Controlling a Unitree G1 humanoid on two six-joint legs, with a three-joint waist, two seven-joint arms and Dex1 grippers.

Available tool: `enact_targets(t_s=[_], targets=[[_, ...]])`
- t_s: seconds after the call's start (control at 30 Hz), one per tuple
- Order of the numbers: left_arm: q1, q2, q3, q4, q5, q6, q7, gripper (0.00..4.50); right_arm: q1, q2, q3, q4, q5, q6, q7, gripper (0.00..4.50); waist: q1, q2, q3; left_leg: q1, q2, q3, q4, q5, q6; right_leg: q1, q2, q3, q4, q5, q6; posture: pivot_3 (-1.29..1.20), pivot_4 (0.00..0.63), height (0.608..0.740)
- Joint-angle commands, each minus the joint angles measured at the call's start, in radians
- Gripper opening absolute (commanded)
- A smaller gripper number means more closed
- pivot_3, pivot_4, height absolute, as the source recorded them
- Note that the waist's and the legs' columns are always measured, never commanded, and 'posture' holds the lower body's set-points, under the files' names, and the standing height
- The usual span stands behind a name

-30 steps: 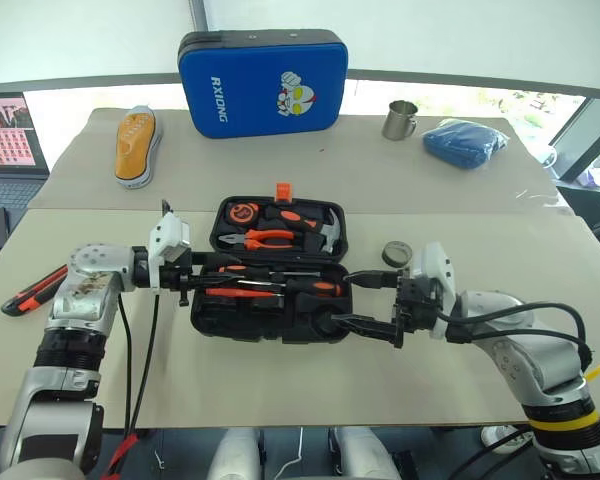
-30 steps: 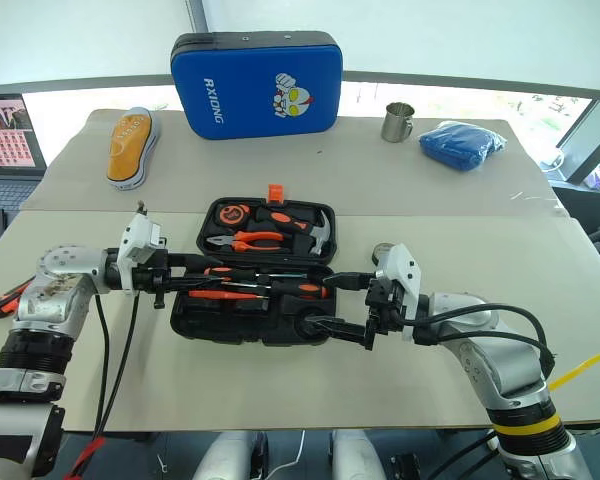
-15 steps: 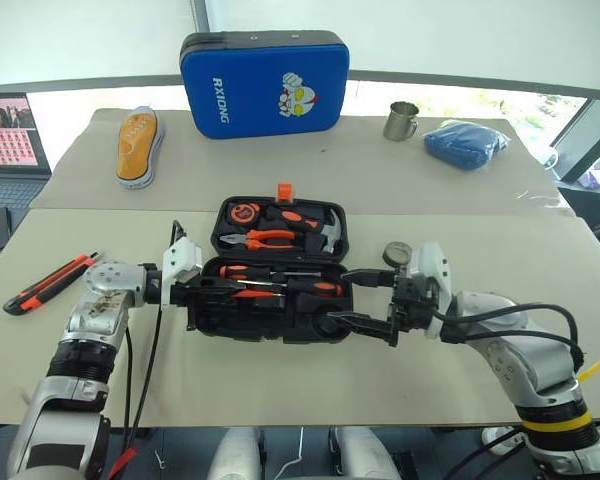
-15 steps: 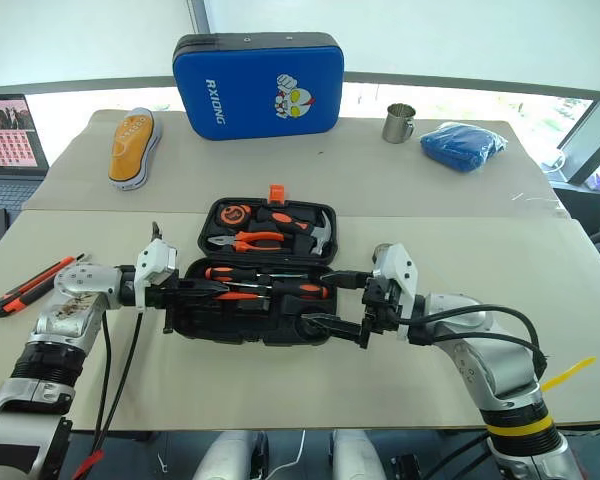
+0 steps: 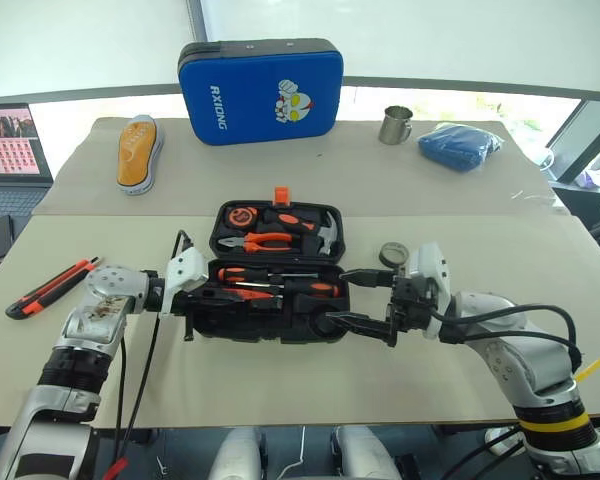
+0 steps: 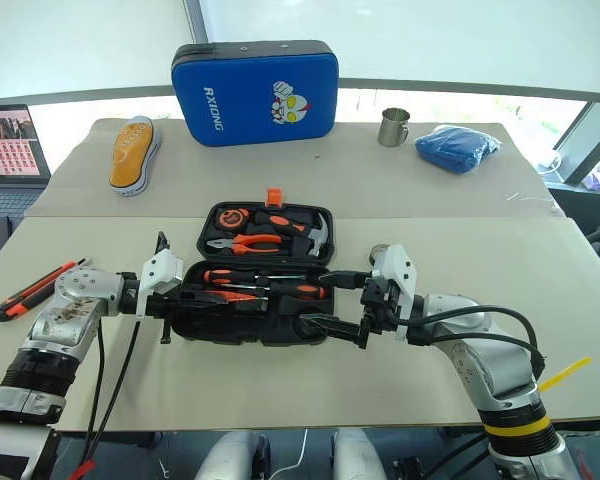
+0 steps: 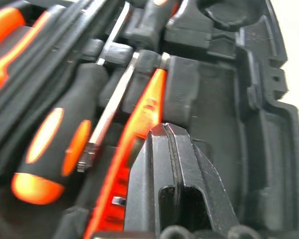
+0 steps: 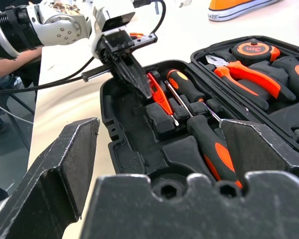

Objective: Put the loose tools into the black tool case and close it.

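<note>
The black tool case (image 5: 280, 270) lies open at the centre of the frame on the worktop (image 5: 280, 380), its lid half holding pliers and a hammer, its near half holding the two black-and-orange screwdrivers (image 5: 300, 285) and the slim orange tester screwdriver (image 7: 139, 129). The step in hand looks like seating the tester in its slot. The left gripper (image 8: 137, 82) is clenched, its tips pressed together over the tester at the case's left end; whether it pinches the tester or merely presses on it I cannot tell. The right gripper (image 5: 365, 300) is released, its jaws spread wide at the case's right end, one finger over the near rim as if to steady the case.

Two loose tools remain outside. The orange-and-black utility knife (image 5: 48, 288) lies at the left edge of the frame, well apart from the case. The small dark tape roll (image 5: 394, 254) sits just right of the case, beside the right arm. The next move probably calls for the left gripper to come off the tester and reach left for the knife, with the tape roll near the right gripper; only then can the lid be closed.

The head views give the whole layout and both stray tools. The left wrist view shows the tester lying along its moulded channel beside a screwdriver handle. The right wrist view shows the left gripper's closed tips from the far side and the round recess at the near end of the case.
</note>
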Motion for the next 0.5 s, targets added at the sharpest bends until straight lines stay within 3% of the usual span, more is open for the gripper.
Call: enact_targets(t_s=[0.03, 0.27, 0.5], targets=[[0.023, -0.024, 0.007, 0.020, -0.008, 0.015, 0.032, 0.02, -0.016, 0.007, -0.008, -0.014, -0.004, -0.033, 0.006, 4.50, 0.000, 0.001, 0.000, 0.000, 0.000, 0.000, 0.000, 0.000, 0.000, 0.000, 0.000, 0.000, 0.000, 0.000, 0.000, 0.00, 0.150, 0.740], [0.071, -0.025, 0.118, -0.031, -0.097, -0.011, 0.054, 0.02, -0.007, 0.013, -0.015, -0.015, 0.006, -0.040, 0.025, 4.50, -0.001, 0.001, 0.000, -0.002, 0.000, 0.000, 0.000, 0.000, 0.000, -0.002, 0.000, 0.000, 0.000, 0.000, 0.000, 0.00, 0.150, 0.740], [0.079, -0.038, 0.064, 0.006, 0.000, -0.011, 0.159, 0.02, -0.013, 0.016, -0.003, -0.008, 0.003, -0.043, 0.037, 4.50, 0.006, 0.001, 0.000, -0.004, 0.000, -0.001, 0.001, 0.000, 0.000, -0.003, 0.000, 0.000, 0.001, 0.000, 0.000, 0.00, 0.150, 0.740]])
